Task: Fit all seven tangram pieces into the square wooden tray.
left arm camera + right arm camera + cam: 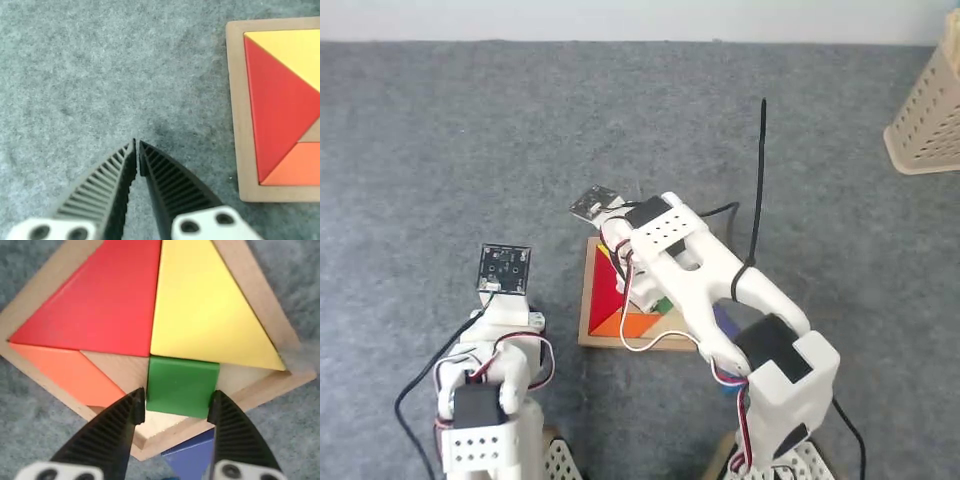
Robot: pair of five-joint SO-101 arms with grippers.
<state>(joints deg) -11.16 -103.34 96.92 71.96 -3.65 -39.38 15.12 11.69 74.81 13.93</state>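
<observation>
Our right gripper (177,397) clasps the green square (182,382) inside the wooden tray (257,295), against the yellow triangle (205,305), while our left gripper (136,146) hangs closed over the carpet (75,75) beside the tray.

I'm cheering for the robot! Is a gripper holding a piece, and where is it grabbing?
The right gripper pinches the green square by two opposite sides. The left gripper holds nothing.

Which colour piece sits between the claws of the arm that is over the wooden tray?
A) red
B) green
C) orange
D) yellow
B: in the right wrist view, the green square sits between the fingers of the right gripper, which press its two sides, inside the wooden tray.
</observation>
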